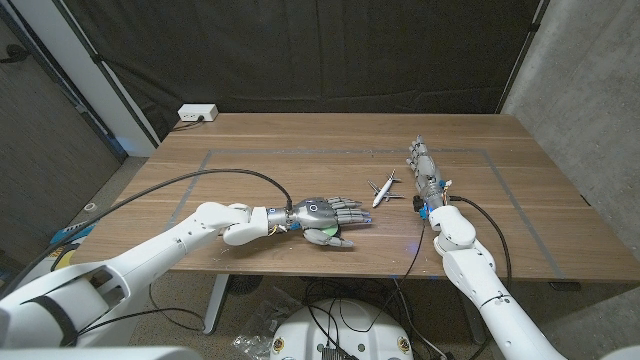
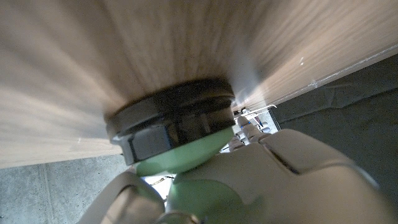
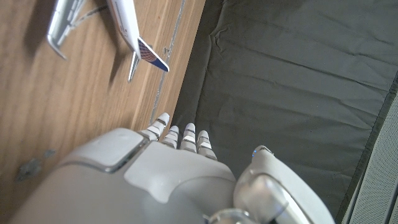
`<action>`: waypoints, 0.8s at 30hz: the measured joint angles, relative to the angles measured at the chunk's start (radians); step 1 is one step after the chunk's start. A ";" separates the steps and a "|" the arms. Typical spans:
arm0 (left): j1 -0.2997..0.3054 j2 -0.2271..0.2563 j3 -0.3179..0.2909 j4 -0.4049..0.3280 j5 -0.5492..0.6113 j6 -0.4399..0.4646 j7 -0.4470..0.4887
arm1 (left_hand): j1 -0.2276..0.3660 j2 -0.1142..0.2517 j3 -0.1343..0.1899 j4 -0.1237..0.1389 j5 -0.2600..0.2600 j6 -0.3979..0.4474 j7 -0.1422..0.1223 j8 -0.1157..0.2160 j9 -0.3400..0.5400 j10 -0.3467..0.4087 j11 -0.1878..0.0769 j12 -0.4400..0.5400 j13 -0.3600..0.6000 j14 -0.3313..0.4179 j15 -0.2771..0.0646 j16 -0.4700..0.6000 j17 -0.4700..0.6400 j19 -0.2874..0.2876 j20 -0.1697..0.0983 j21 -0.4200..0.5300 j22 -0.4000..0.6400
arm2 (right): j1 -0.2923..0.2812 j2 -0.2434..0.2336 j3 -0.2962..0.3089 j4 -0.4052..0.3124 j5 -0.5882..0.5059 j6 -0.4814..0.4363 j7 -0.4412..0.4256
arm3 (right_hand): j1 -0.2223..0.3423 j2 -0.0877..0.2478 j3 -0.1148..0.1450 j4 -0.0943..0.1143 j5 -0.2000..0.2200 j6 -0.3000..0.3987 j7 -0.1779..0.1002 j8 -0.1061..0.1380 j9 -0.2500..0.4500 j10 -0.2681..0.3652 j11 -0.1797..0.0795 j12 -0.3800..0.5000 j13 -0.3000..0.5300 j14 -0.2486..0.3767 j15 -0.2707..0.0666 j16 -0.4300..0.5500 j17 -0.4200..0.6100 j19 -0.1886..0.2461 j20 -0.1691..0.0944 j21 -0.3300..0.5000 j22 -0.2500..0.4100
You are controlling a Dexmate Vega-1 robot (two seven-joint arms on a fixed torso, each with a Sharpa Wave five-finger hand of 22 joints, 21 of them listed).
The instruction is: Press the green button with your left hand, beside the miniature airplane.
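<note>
Left hand [image 1: 325,215] lies over the green button [image 1: 322,237] near the table's front middle, fingers stretched out toward the miniature airplane [image 1: 383,189] and gripping nothing; from the head view the palm covers most of the button, so only a pale green sliver peeks out beneath it. The left wrist view shows the button [image 2: 186,155] up close: one round cap of light green seated in a black collar with a squared black base, standing on the wooden table [image 1: 250,150], with the hand's [image 2: 280,180] white shell right against the green cap. No writing can be read on the button. One airplane is present, white with grey wings and a blue and red tail [image 3: 152,57], lying just beyond the left fingertips and beside the right hand [image 1: 424,172]. That right hand is held edge-down above the table with fingers straight and together, holding nothing. One white power strip [image 1: 197,113] sits at the table's far left corner.
</note>
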State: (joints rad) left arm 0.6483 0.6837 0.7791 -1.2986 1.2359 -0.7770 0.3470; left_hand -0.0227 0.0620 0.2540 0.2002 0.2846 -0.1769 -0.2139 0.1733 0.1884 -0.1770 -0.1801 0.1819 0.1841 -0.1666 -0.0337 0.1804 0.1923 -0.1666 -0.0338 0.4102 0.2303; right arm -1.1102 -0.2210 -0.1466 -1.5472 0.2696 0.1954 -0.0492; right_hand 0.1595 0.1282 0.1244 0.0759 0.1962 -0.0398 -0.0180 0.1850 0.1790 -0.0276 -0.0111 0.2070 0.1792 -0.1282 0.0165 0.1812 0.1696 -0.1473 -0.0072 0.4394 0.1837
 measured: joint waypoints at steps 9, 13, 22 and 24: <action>-0.032 -0.015 0.036 0.052 -0.025 -0.001 0.000 | 0.004 -0.004 0.000 0.000 0.000 0.000 0.000 0.000 0.005 0.005 0.005 0.000 0.000 0.000 0.000 0.000 0.001 0.000 0.000 -0.004 0.005 | 0.013 0.007 0.002 0.021 -0.002 0.010 -0.006 | 0.000 0.000 0.000 0.000 0.000 0.000 0.000 0.000 0.000 0.000 0.000 0.000 0.000 0.000 0.000 0.000 0.000 0.000 0.000 0.000 0.000; -0.032 -0.015 0.036 0.052 -0.046 0.006 0.000 | 0.004 -0.004 0.000 0.000 -0.001 0.000 0.000 0.000 0.005 0.005 0.005 0.000 0.000 0.000 0.000 0.000 0.001 0.000 0.000 -0.004 0.005 | 0.018 0.009 0.003 0.028 -0.002 0.011 -0.006 | 0.000 0.000 0.000 0.000 0.000 0.000 0.000 0.000 0.000 0.000 0.000 0.000 0.000 0.000 0.000 0.000 0.000 0.000 0.000 0.000 0.000; 0.001 -0.013 -0.054 -0.007 -0.099 0.052 -0.124 | 0.007 -0.001 0.000 0.000 -0.004 0.000 0.000 0.014 0.005 0.005 0.005 0.015 0.000 0.000 0.000 0.013 0.001 0.000 0.000 0.008 0.009 | 0.024 0.014 0.006 0.038 -0.002 0.025 -0.006 | 0.000 0.000 0.000 0.000 0.000 0.000 0.000 0.000 0.000 0.000 0.000 0.000 0.000 0.000 0.000 0.000 0.000 0.000 0.000 0.000 0.000; 0.006 -0.012 -0.070 -0.018 -0.105 0.054 -0.116 | 0.007 -0.001 0.000 0.000 -0.004 0.000 0.000 0.016 0.005 0.005 0.005 0.020 0.000 0.000 0.000 0.013 0.001 0.000 0.000 0.014 0.009 | 0.024 0.015 0.006 0.039 -0.002 0.028 -0.006 | 0.000 0.000 0.000 0.000 0.000 0.000 0.000 0.000 0.000 0.000 0.000 0.000 0.000 0.000 0.000 0.000 0.000 0.000 0.000 0.000 0.000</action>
State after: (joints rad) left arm 0.6545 0.6715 0.7088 -1.3163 1.1311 -0.7231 0.2310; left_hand -0.0155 0.0613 0.2541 0.2001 0.2809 -0.1769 -0.2139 0.1894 0.1934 -0.1717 -0.1749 0.2017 0.1839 -0.1666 -0.0337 0.1931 0.1934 -0.1665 -0.0338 0.4241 0.2396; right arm -1.0860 -0.2060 -0.1407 -1.5086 0.2679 0.2230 -0.0550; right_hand 0.1595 0.1282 0.1244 0.0759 0.1962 -0.0397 -0.0179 0.1850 0.1790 -0.0276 -0.0111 0.2071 0.1792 -0.1282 0.0165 0.1812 0.1696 -0.1473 -0.0072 0.4395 0.1837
